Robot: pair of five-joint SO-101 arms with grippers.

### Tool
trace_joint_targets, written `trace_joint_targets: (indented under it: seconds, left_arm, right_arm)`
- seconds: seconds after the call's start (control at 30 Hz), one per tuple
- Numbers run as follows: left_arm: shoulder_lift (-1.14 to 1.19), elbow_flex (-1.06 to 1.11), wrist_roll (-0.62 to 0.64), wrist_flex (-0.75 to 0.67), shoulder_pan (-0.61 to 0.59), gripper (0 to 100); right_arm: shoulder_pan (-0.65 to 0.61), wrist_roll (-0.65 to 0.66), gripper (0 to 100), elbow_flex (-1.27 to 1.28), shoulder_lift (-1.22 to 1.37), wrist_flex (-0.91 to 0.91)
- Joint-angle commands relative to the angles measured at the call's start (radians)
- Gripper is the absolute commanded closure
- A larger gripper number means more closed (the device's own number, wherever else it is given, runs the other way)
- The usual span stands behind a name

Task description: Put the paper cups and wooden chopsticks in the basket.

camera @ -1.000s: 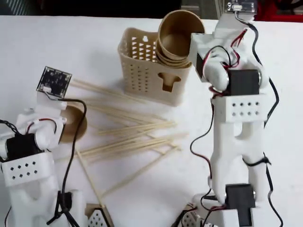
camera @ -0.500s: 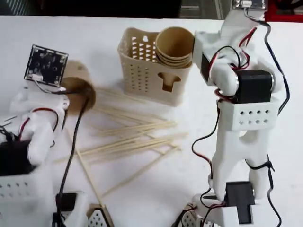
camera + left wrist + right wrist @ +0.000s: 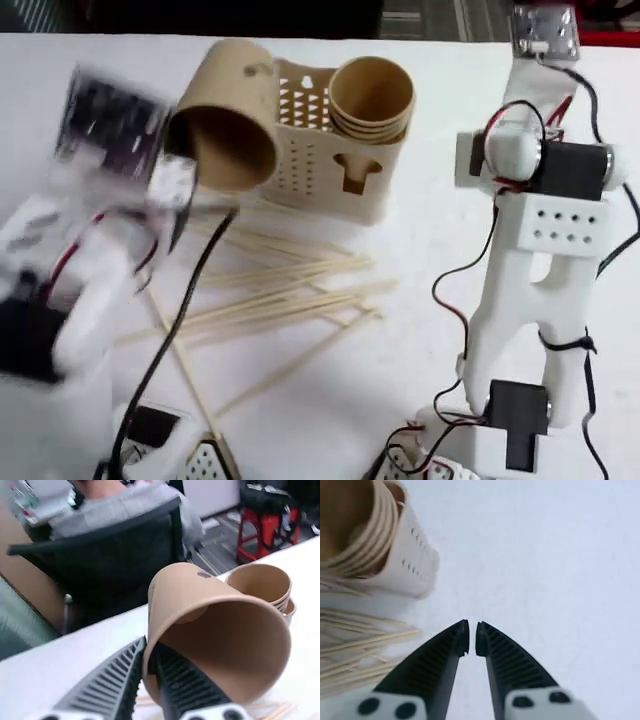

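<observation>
High view, paper cup (image 3: 225, 130): we found it held on its side, just beside the basket (image 3: 300, 165).
Left gripper (image 3: 146, 655): we saw it clamped on that cup's rim.
Right gripper (image 3: 471, 636): fingers were nearly together, holding nothing.
Stacked cups (image 3: 372, 95): these sat nested upright in the basket.
Chopsticks (image 3: 285, 290): these lay scattered on the table (image 3: 330, 420), near the basket.

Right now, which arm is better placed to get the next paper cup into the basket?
Left. The left gripper is shut on a paper cup by its rim, holding it beside the basket. The right gripper is shut on nothing, above the table.
</observation>
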Motion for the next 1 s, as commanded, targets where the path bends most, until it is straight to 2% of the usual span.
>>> trace_joint_targets:
  seconds: [0.0, 0.27, 0.47, 0.83, 0.9, 0.97]
  left_arm:
    - [0.168, -0.229, 0.020, 0.071, 0.070, 98]
    - [0.518, -0.689, 0.021, 0.239, 0.147, 98]
    - [0.742, -0.924, 0.017, 0.316, 0.188, 98]
    - [0.952, -1.028, 0.018, 0.310, 0.189, 98]
    - [0.952, -1.028, 0.023, 0.292, 0.189, 94]
    - [0.952, -1.028, 0.037, 0.273, 0.189, 87]
  right_arm:
    - [0.012, 0.012, 96.1, 0.117, -0.015, -0.038]
    - [0.021, 0.006, 96.1, 0.351, -0.015, -0.182]
    - [0.021, 0.006, 96.1, 0.425, -0.015, -0.216]
    - [0.053, 0.012, 96.1, 0.491, -0.015, -0.216]
    - [0.064, 0.012, 96.1, 0.493, -0.015, -0.216]
    - [0.064, 0.012, 96.1, 0.493, -0.015, -0.216]
